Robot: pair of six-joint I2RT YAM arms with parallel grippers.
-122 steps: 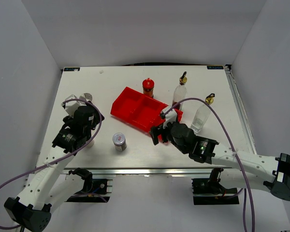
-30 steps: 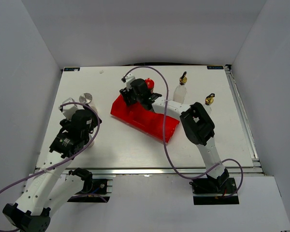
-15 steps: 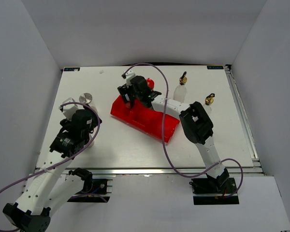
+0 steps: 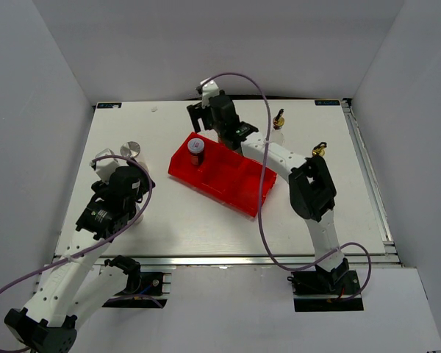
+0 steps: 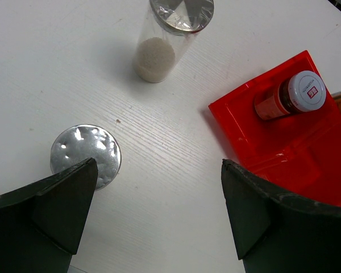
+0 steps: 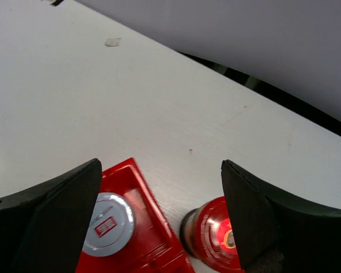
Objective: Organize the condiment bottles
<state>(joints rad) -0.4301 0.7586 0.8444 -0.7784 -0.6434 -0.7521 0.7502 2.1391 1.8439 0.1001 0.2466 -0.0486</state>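
A silver-capped jar (image 4: 196, 149) stands in the left compartment of the red bin (image 4: 231, 180); it also shows in the left wrist view (image 5: 298, 94) and the right wrist view (image 6: 108, 230). My right gripper (image 4: 208, 116) is open and empty, above the table just behind the bin (image 6: 142, 187) and the red-lidded jar (image 6: 213, 239). Two tall bottles with gold spouts (image 4: 278, 120) (image 4: 319, 150) stand right of the arm, partly hidden. My left gripper (image 4: 125, 170) is open and empty beside two silver-capped shakers (image 5: 85, 149) (image 5: 173, 17).
The two shakers stand at the table's left (image 4: 132, 149) (image 4: 103, 157). The right arm stretches across the bin's right end. A dark gap runs along the table's far edge (image 6: 273, 91). The table is walled by white panels.
My right gripper has let go of the silver-capped jar, which now stands in the bin's left compartment, and has moved back toward the far edge. The left arm has not moved.
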